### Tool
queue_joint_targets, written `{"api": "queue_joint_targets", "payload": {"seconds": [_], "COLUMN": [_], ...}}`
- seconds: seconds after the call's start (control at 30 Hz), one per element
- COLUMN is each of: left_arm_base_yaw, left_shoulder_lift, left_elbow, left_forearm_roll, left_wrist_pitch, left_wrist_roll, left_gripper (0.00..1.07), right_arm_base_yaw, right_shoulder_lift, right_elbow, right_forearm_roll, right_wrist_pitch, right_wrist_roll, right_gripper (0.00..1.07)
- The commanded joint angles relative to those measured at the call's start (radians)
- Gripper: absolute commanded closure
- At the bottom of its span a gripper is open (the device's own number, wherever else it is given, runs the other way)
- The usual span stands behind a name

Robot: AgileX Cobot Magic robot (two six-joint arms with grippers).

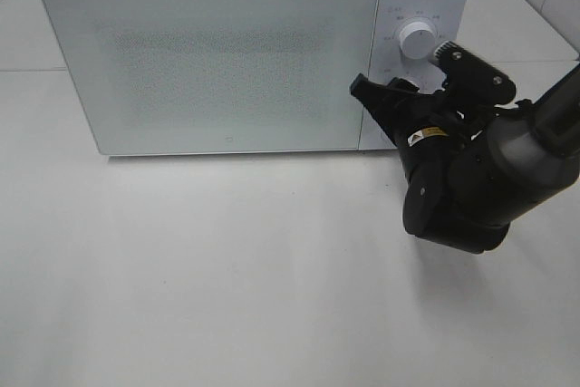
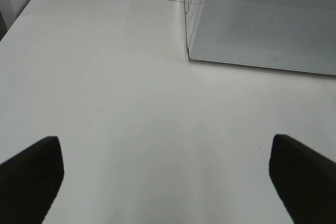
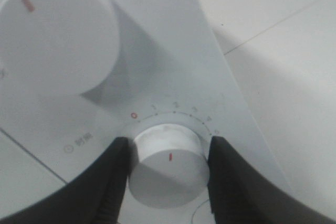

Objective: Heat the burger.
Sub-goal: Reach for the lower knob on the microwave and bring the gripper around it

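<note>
As the burger shows in no view, I judge it sits behind the shut microwave door (image 1: 217, 61), its direction unknowable. The right jaws, the nearer ones, clasp the lower knob (image 3: 168, 174), its axis pointing straight toward them; the left jaws hang released above the bench (image 2: 131, 103).

Open tabletop (image 2: 115, 93) lies ahead of the left gripper (image 2: 165, 153); farther ahead, the closed microwave (image 2: 262, 19) blocks passage.

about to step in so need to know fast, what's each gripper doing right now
Left gripper: open, holding nothing.
Right gripper: closed on the lower knob of the microwave.
</note>
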Motion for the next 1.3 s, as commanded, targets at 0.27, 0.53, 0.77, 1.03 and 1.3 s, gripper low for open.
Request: {"api": "queue_joint_targets", "payload": {"seconds": [0.27,0.53,0.77,1.03,1.3], "left_arm_base_yaw": [0.001,0.001,0.001,0.001,0.001], "left_shoulder_lift": [-0.007,-0.007,-0.007,-0.007,-0.007], "left_elbow": [0.0,0.0,0.0,0.0,0.0], "left_forearm_roll": [-0.007,-0.007,-0.007,-0.007,-0.007], "left_wrist_pitch": [-0.002,-0.002,-0.002,-0.002,-0.002], "left_wrist_roll": [-0.005,-0.005,-0.005,-0.005,-0.005], "left_gripper": [0.06,0.06,0.06,0.06,0.06], "right_arm_base_yaw": [-0.005,-0.005,-0.005,-0.005,-0.005], "right_shoulder_lift": [-0.004,-0.004,-0.004,-0.004,-0.004], "right_elbow": [-0.016,-0.016,-0.016,-0.016,-0.016], "right_forearm_roll": [-0.095,-0.122,-0.128,-0.129,-0.137], "right_wrist_pitch": [-0.168,-0.186,-0.185,-0.185,-0.185], "right_wrist_roll": [0.878,1.115,1.096,1.067,1.049], "right_gripper": [0.94,0.94,0.98,0.97,0.92]}}
